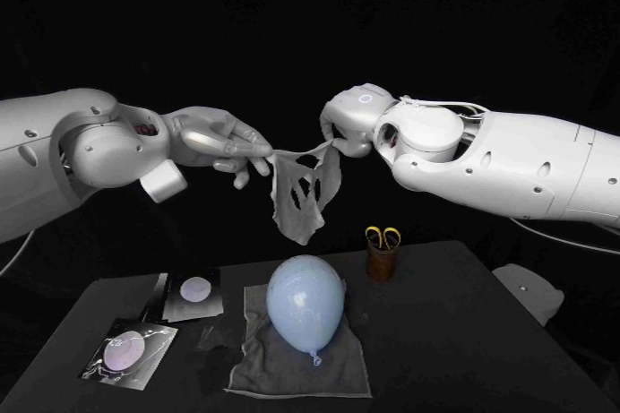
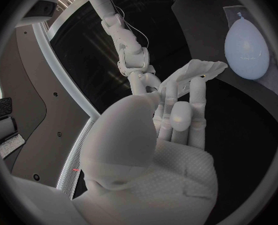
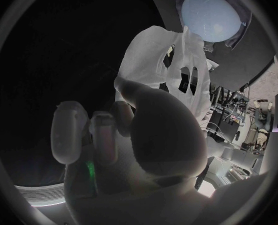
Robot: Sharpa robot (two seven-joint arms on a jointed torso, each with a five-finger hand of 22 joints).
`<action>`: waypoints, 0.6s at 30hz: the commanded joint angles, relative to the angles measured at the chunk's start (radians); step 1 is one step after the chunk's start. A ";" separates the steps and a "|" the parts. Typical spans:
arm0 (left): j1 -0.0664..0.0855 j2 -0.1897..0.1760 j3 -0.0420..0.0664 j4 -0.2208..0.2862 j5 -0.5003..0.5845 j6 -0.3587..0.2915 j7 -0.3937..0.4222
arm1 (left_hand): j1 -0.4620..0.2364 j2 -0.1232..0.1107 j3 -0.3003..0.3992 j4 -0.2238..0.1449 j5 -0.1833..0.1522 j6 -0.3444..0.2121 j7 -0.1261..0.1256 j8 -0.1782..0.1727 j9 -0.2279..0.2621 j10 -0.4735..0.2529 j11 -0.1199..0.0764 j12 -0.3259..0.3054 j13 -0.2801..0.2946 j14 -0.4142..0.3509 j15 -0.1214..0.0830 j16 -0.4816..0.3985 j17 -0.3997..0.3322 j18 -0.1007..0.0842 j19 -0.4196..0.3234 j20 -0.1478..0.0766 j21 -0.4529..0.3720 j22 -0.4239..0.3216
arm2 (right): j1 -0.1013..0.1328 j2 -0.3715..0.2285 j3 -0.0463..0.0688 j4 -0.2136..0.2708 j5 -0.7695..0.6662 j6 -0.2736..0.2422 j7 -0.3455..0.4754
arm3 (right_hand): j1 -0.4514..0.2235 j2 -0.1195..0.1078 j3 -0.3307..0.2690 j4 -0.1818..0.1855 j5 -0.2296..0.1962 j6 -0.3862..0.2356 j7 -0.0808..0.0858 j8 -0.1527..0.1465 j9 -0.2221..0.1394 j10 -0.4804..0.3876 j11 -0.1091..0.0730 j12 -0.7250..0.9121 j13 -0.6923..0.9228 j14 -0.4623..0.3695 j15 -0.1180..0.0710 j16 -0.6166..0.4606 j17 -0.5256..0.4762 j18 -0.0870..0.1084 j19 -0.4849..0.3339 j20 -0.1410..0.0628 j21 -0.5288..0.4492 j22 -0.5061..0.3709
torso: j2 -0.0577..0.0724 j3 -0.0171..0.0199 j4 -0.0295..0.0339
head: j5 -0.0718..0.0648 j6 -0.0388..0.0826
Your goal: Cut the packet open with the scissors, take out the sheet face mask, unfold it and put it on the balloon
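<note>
I am pinching the limp white sheet face mask (image 1: 301, 193) by its upper edge between my left hand (image 1: 222, 146) and my right hand (image 1: 348, 128) at mid-frame, hanging it lengthwise well above the pale blue oval balloon (image 1: 306, 301) lying lower centre.

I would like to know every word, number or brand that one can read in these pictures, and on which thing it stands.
No text can be read anywhere.
Front packet on the table: a round picture; any lettering is too small to read.
Back packet: the same, unreadable.
Mask and balloon: no print.
</note>
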 commanded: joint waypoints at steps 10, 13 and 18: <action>-0.025 -0.018 -0.031 0.119 0.029 -0.081 0.079 | 0.000 0.008 0.004 0.002 0.003 0.006 0.001 0.002 0.332 0.009 0.001 -0.003 0.002 0.011 -0.002 0.008 0.005 0.010 0.004 -0.001 0.003 0.002 | -0.028 -0.060 -0.001 0.093 0.032 -0.075 0.016 | -0.009 0.001 0.008 0.000 0.005 0.006 -0.002 0.005 0.001 0.006 0.000 -0.001 -0.001 0.104 -0.007 0.004 0.263 -0.013 0.023 -0.005 -0.005 0.201 | -0.001 0.0008 -0.0011 | 0.001 -0.005; -0.037 -0.026 -0.034 0.148 0.034 -0.104 0.091 | 0.000 0.008 0.004 0.002 0.003 0.007 0.001 0.002 0.332 0.009 0.001 -0.003 0.002 0.012 -0.002 0.008 0.007 0.010 0.005 -0.001 0.003 0.002 | -0.036 -0.081 -0.002 0.120 0.034 -0.086 0.016 | -0.009 0.001 0.008 0.000 0.005 0.006 -0.002 0.005 0.001 0.006 0.000 -0.001 -0.001 0.104 -0.007 0.004 0.263 -0.013 0.023 -0.005 -0.005 0.201 | -0.002 0.0007 0.0005 | 0.002 -0.006; -0.061 -0.040 -0.037 0.200 0.052 -0.141 0.112 | 0.000 0.008 0.004 0.002 0.003 0.007 0.001 0.002 0.332 0.010 0.001 -0.004 0.002 0.013 -0.002 0.008 0.009 0.010 0.005 -0.001 0.004 0.002 | -0.048 -0.116 -0.002 0.155 0.036 -0.108 0.015 | -0.009 0.001 0.009 0.000 0.005 0.006 -0.002 0.005 0.001 0.006 0.000 0.000 0.000 0.104 -0.008 0.004 0.263 -0.013 0.023 -0.005 -0.005 0.201 | -0.007 0.0026 0.0003 | 0.003 -0.012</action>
